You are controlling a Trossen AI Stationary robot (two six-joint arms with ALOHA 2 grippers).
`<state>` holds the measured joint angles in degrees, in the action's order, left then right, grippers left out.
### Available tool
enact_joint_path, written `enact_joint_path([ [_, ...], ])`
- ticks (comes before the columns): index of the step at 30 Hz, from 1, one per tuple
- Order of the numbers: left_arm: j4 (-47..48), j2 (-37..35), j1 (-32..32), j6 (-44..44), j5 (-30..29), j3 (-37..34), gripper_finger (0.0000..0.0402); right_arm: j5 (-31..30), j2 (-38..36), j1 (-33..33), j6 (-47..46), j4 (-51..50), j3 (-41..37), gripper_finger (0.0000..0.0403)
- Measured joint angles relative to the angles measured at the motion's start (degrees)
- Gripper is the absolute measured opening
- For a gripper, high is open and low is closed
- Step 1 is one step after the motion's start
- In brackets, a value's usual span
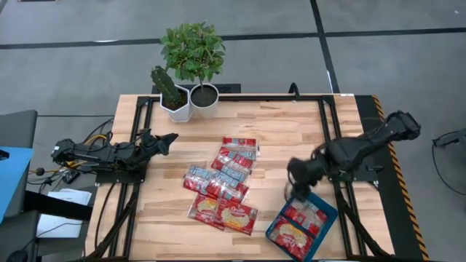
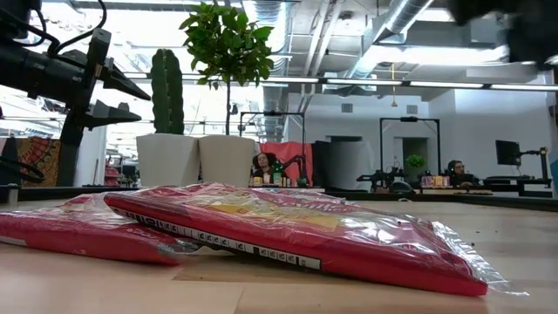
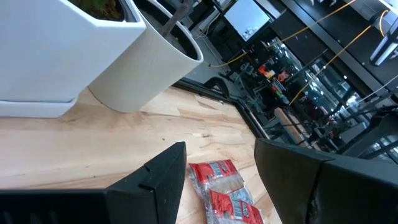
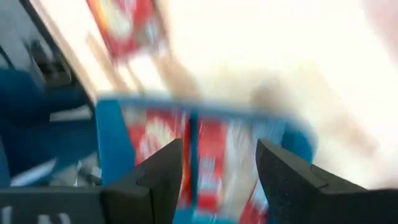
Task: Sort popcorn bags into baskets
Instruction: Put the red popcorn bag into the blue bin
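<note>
Several red popcorn bags (image 1: 224, 182) lie overlapping in a loose pile at the table's middle; the low view shows the nearest ones (image 2: 288, 228) flat on the wood. The teal tray (image 1: 329, 211) sits at the near right, with at least two bags (image 1: 298, 225) lying in it. My right gripper (image 1: 297, 191) hovers open above the tray's far left corner; in its blurred wrist view the open fingers (image 4: 217, 144) frame the tray rim (image 4: 109, 137) and the bags (image 4: 146, 134) inside, with nothing between them. My left gripper (image 1: 169, 138) waits open at the left, pointing toward the pile (image 3: 221, 146).
Two white plant pots, one with a cactus (image 1: 177, 109) and one with a leafy plant (image 1: 204, 98), stand at the far edge close to my left gripper. Black rails run along both table sides (image 1: 326, 131). Bare wood lies between the pile and the tray.
</note>
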<state>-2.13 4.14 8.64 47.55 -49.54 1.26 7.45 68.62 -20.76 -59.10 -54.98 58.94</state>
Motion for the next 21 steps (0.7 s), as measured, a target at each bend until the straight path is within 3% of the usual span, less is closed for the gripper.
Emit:
enact_joint_path([
  [9,0.0,0.0,0.0,0.1,0.2,0.0,0.0183,-4.1,7.3,17.0,24.7,9.3,2.0,0.0203],
  [15,0.0,0.0,0.0,-0.2,0.2,0.0,0.0183,-4.3,17.5,21.8,34.9,23.2,2.0,0.0202],
  [21,0.0,0.0,0.0,-1.0,0.3,0.0,0.0183,-4.3,26.6,23.8,37.2,37.3,2.1,0.0204],
])
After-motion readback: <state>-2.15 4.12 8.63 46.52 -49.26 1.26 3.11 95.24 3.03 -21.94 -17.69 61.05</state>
